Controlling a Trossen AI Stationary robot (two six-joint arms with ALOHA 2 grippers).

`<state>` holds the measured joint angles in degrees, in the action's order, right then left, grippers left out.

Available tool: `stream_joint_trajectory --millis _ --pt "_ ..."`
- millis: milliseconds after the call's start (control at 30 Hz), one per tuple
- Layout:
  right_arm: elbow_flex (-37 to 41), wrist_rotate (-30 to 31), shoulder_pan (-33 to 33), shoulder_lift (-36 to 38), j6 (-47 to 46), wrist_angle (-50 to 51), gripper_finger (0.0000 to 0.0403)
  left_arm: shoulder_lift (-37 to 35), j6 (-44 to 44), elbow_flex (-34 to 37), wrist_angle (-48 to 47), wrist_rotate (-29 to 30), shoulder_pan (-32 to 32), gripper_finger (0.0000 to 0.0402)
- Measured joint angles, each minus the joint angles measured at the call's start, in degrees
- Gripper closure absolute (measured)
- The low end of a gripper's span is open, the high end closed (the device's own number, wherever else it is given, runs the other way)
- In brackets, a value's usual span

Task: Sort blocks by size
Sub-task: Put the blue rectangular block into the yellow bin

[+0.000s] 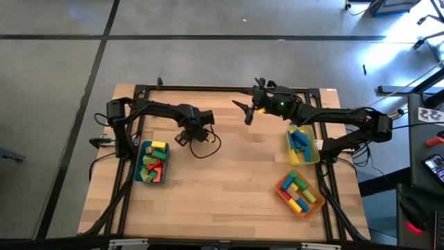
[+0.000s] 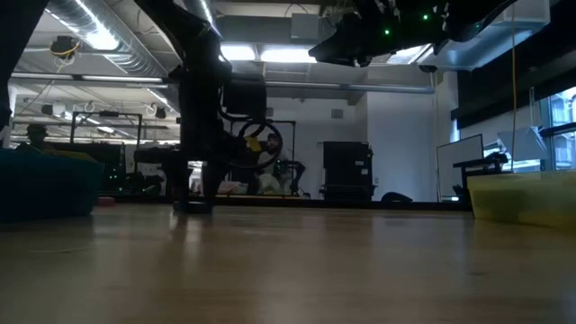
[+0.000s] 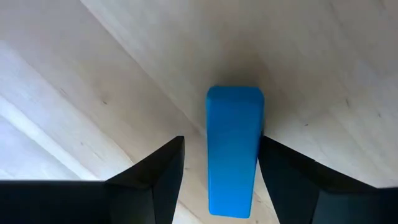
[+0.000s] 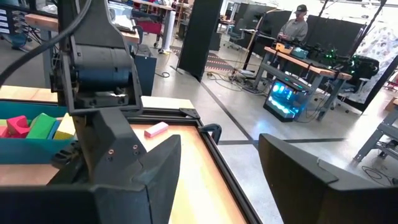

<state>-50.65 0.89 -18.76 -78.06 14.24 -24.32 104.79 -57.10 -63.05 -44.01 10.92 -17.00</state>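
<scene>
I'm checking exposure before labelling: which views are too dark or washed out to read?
Low view: backlit by ceiling lights, wooden table and arms nearly black. High view: glare on the floor at top right. Left wrist view: evenly lit, blue rectangular wooden block crisp, soft shadow around it.

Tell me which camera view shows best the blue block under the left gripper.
The left wrist view: the blue block fills the picture between the left gripper and its open jaws. In the high view the gripper hides it; the low view is too dark; the right wrist view misses it.
</scene>
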Motion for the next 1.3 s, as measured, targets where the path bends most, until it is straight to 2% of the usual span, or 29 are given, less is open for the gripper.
stream_joint_trajectory --millis 200,533,633,967,1300 --pt "0.0 0.0 0.0 0.0 0.0 0.0 0.0185 0.0 5.1 0.0 -0.4 -0.5 -0.9 0.0208" --pt "0.0 0.0 0.0 0.0 0.0 0.0 0.0185 0.0 23.9 0.0 -0.6 -5.2 -3.6 0.0209" --pt "0.0 0.0 0.0 0.0 0.0 0.0 0.0185 0.0 27.8 0.0 -0.5 -5.3 -3.8 0.0222" --pt "0.0 0.0 0.0 0.0 -0.7 0.1 0.0185 0.0 39.3 0.0 0.2 -5.1 -3.2 0.0308" --pt "0.0 -0.1 0.0 0.0 -1.0 0.1 0.0185 -0.4 46.3 -0.4 -0.9 -4.9 -0.8 0.0303"
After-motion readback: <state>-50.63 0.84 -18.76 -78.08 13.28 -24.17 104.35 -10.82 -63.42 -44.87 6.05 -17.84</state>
